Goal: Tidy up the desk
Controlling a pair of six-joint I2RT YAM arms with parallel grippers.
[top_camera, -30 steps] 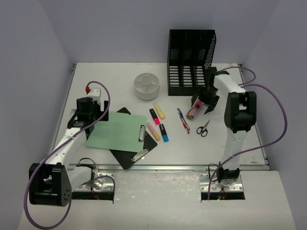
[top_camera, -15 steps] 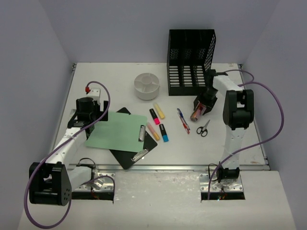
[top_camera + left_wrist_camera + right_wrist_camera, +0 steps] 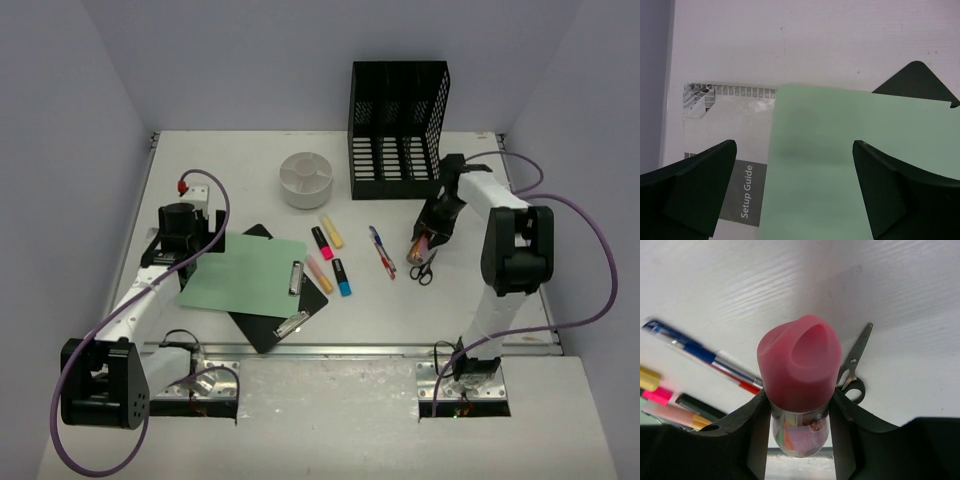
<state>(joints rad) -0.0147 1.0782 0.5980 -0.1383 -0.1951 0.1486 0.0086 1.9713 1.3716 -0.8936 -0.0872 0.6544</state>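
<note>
Between the right fingers [image 3: 752, 440] sits a pink-capped tube [image 3: 799, 360], seemingly gripped.

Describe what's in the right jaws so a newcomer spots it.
Start at the black mesh file rack far back on the desk; in front of its right corner hangs the right gripper. Between its jaws: a clear bottle with a slanted pink cap, stubbier than the pens and scissors beside it.
</note>
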